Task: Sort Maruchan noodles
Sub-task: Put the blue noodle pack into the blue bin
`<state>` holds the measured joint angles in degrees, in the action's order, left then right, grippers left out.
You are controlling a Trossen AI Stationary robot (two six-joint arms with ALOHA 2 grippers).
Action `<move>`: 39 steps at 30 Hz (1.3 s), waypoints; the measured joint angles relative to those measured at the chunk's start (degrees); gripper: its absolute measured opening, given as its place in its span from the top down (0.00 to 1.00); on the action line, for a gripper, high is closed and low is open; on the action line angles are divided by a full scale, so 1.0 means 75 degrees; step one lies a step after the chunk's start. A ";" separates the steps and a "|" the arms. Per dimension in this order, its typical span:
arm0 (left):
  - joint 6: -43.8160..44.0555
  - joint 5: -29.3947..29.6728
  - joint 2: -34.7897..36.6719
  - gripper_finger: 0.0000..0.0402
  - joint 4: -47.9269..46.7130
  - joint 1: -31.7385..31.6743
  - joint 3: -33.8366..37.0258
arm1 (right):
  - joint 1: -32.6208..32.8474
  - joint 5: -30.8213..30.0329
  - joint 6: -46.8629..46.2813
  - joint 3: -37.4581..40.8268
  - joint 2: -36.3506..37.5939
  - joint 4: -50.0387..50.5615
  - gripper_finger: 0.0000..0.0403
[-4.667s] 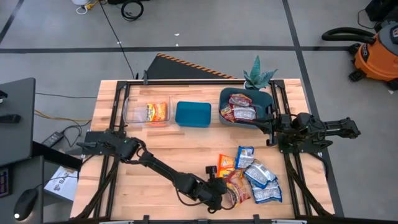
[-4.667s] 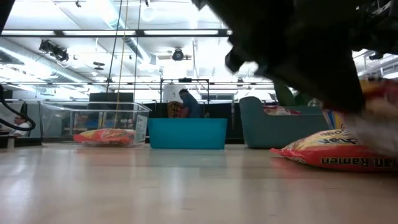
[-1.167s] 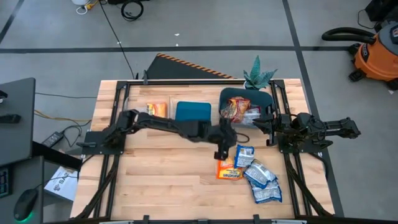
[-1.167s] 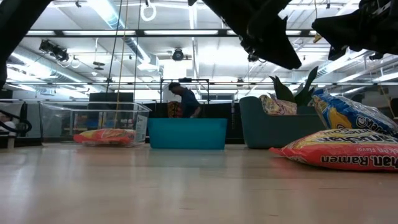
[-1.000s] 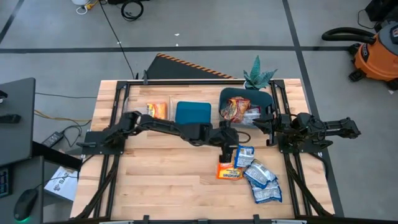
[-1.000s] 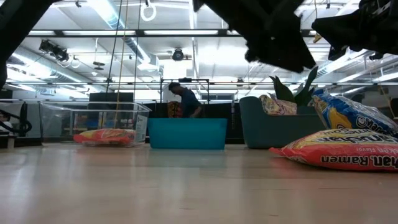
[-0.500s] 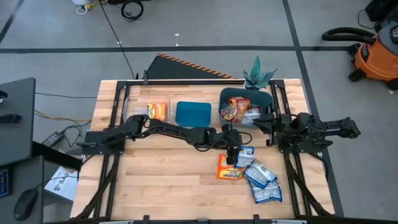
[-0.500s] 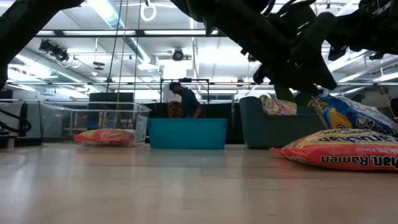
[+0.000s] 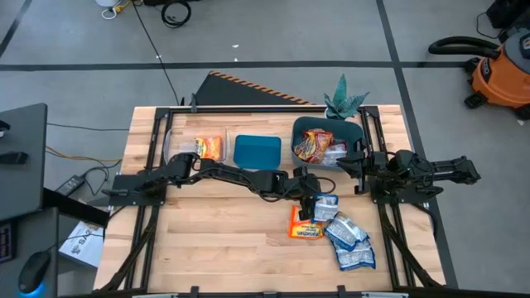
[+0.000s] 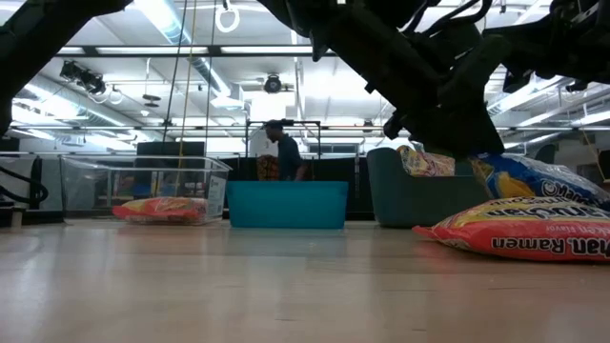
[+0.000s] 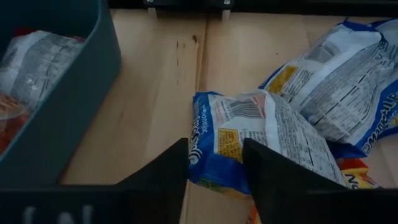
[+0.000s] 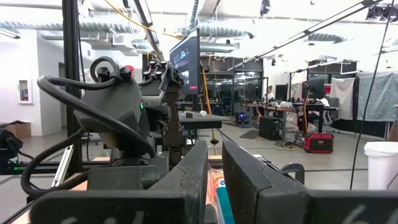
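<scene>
Maruchan noodles: a blue-white packet (image 11: 249,140) lies on the table (image 9: 207,240) beside the teal bin (image 11: 56,112), its corner between the left gripper's (image 11: 214,165) parted, empty jaws. Pinching only that crinkly edge risks slipping or snagging the neighbouring packet (image 11: 339,81).

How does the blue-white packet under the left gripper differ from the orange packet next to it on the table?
Colour: the blue-white packet has a blue and white wrapper; the orange packet is orange-yellow. Position: the blue-white one lies nearer the dark teal bin, the orange one nearer the table's front edge. Engagement: the left gripper is open over the blue-white packet's edge; nothing reaches the orange one. Both lie unsorted on the table.
</scene>
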<state>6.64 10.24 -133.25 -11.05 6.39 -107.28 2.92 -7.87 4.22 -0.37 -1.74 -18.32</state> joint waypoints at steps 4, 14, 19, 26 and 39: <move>0.0032 0.0018 0.0000 0.76 0.0003 -0.0012 0.0000 | 0.0000 0.0002 0.0002 -0.0001 0.0000 0.0002 0.86; -0.0142 0.0152 0.0281 0.98 -0.0464 -0.0120 0.0009 | 0.0000 0.0002 0.0000 0.0001 0.0000 0.0002 0.86; -0.0243 -0.0018 0.0955 0.99 -0.1097 -0.0306 0.0006 | 0.0001 0.0002 0.0001 0.0001 0.0000 -0.0001 0.86; -0.0342 -0.0149 0.2042 0.99 -0.2758 -0.0602 0.0003 | 0.0000 0.0005 0.0002 0.0001 0.0000 0.0000 0.86; -0.0369 0.1046 0.3504 1.00 -0.5570 -0.1225 -0.0006 | 0.0000 0.0004 -0.0001 -0.0001 -0.0003 -0.0001 0.86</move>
<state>3.87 18.08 -106.97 -52.83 -2.80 -107.33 2.92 -7.84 4.21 -0.38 -1.76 -18.33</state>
